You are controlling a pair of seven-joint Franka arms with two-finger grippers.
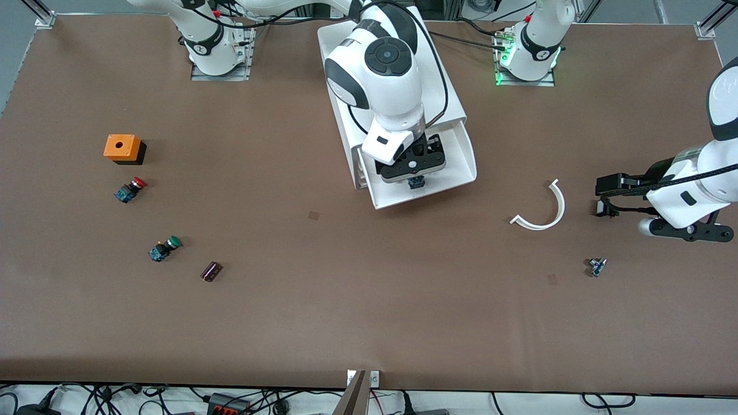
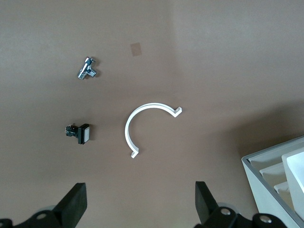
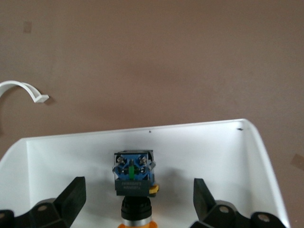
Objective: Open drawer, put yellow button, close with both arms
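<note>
The top drawer [image 1: 461, 167] of the white cabinet [image 1: 346, 52] is pulled open toward the front camera. The yellow button [image 1: 416, 183] lies inside it, its blue base pointing toward the drawer's front wall. My right gripper [image 1: 412, 172] hangs over the drawer, open, with the button between its spread fingers and untouched. In the right wrist view the button [image 3: 134, 183] lies on the drawer floor [image 3: 199, 152] between the fingers of my gripper [image 3: 137, 202]. My left gripper [image 1: 602, 199] is open and empty over the table at the left arm's end, as the left wrist view [image 2: 141, 204] shows.
A white C-shaped clip [image 1: 545, 210] lies between the drawer and the left gripper. A small metal part [image 1: 597, 266] lies nearer the front camera. At the right arm's end lie an orange box [image 1: 121, 148], a red-capped button [image 1: 130, 189], a green-capped button [image 1: 164, 248] and a dark cylinder [image 1: 211, 271].
</note>
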